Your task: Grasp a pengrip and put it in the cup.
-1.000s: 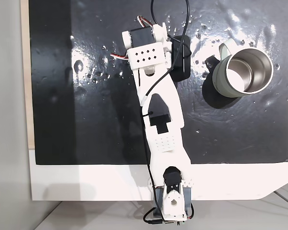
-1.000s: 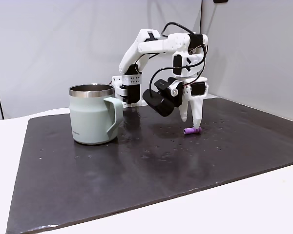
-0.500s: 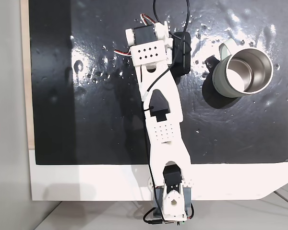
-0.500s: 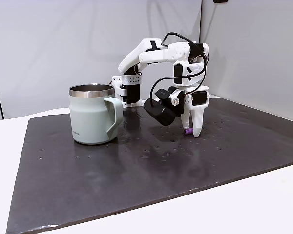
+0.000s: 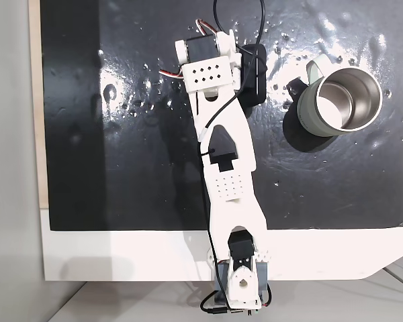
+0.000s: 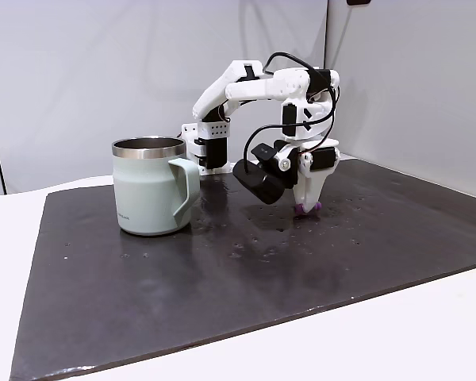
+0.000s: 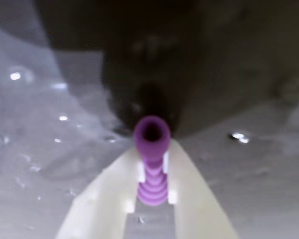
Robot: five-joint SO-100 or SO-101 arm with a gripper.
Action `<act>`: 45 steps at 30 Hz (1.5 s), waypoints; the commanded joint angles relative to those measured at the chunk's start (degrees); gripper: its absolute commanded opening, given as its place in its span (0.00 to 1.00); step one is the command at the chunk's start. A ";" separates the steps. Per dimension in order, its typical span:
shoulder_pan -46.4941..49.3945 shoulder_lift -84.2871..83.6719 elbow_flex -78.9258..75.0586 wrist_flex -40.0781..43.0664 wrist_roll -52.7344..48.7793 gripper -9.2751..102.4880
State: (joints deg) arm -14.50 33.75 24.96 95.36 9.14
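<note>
Pengrip (image 7: 151, 164) sits pinched in the tool (image 7: 152, 199) on a glossy black mat (image 6: 222, 278).

In a fixed view taken from the side, you have the cup (image 6: 151, 187) standing upright on the mat (image 6: 222, 278) at the left, its handle turned toward the right. The gripper (image 6: 306, 208) is down at the mat well to the right of the cup, with the pengrip (image 6: 305, 209) between its jaws. In the wrist view the pengrip (image 7: 151, 160) lies lengthwise between the two jaws, one end sticking out past their tips. Seen from above in a fixed view, the cup (image 5: 338, 100) sits at the upper right of the mat (image 5: 121, 168), the arm (image 5: 221, 154) reaches up the middle, and the mat lies on the desk (image 5: 121, 258).
</note>
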 commanded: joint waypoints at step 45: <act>42.80 47.72 16.44 1.05 -27.77 0.08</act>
State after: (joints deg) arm 26.19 83.23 47.37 96.33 -17.84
